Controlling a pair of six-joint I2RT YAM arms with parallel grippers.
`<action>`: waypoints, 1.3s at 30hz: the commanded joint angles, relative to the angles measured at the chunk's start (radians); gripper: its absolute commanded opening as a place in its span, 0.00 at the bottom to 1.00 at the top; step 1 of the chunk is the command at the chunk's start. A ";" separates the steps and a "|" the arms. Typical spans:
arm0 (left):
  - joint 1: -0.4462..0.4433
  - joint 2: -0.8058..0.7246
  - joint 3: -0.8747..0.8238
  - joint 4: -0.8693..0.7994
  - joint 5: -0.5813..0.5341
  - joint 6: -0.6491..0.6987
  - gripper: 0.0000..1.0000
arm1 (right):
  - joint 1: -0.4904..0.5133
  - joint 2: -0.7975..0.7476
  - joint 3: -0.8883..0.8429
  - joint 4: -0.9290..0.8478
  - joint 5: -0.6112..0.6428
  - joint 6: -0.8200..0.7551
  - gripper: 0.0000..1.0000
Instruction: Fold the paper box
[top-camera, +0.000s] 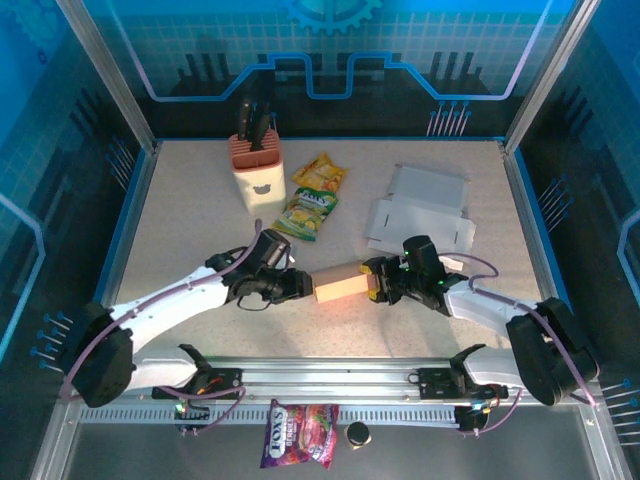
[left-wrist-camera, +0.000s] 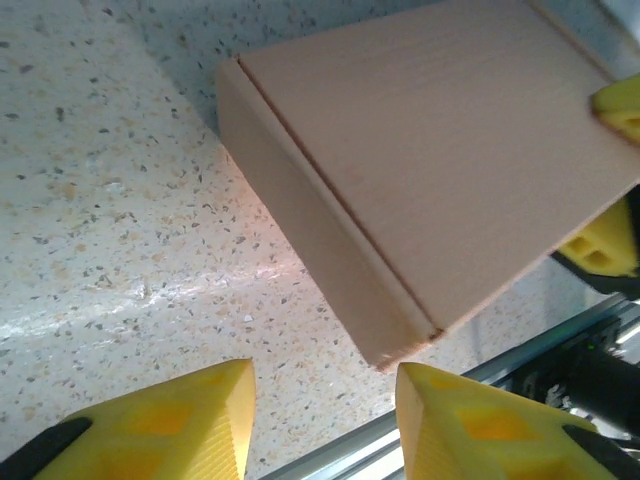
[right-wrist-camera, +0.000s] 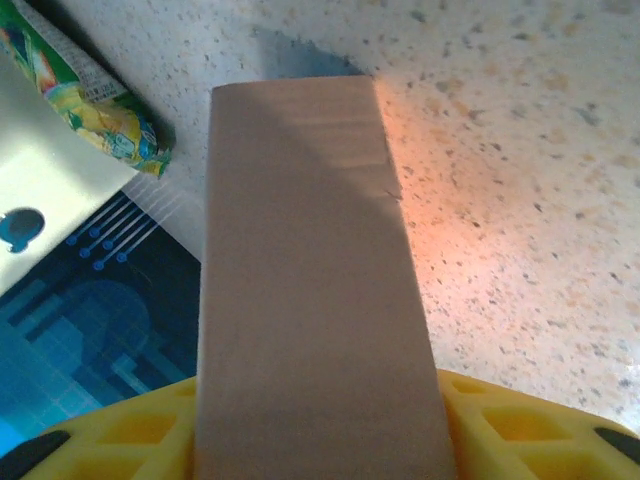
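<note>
Paper box (top-camera: 340, 287) held above table, nearer arms than knife block (top-camera: 258, 170). Right gripper (top-camera: 380, 283) clamped on one box end. Left gripper (left-wrist-camera: 322, 400) released, fingers apart, short of other end. Likely risk: single-end hold lets box pivot, and harder squeeze crushes walls.

Your left arm (top-camera: 170, 300) wears a smooth white shell that starts behind its pincer. At the end farthest from the pincer it meets a bulky black housing (top-camera: 95, 355). A pale purple cable (top-camera: 253, 235) loops out just behind the left pincer (top-camera: 305, 285) and trails beside the shell toward that housing. The wrist (top-camera: 262, 262) directly behind the pincer is black.

Your right arm (top-camera: 480, 305) is built the same way, with a white shell, black wrist, black housing and purple cable. Small green lights (top-camera: 410, 266) sit just behind the right pincer (top-camera: 378, 285).

Up close, your left fingers (left-wrist-camera: 180, 425) are bright yellow wedges with shallow moulded pockets and black mounts behind them. The right fingers (right-wrist-camera: 520, 435) match them.
</note>
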 joint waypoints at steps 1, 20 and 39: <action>0.032 -0.084 -0.011 0.013 0.011 -0.058 0.43 | 0.030 0.030 0.008 0.007 0.011 -0.085 0.52; 0.090 -0.231 0.061 0.108 0.077 0.145 0.43 | -0.090 0.051 0.406 -0.885 0.042 -1.210 0.65; 0.100 -0.434 0.070 -0.035 -0.041 0.148 0.43 | 0.045 0.357 0.480 -0.735 -0.057 -1.257 0.54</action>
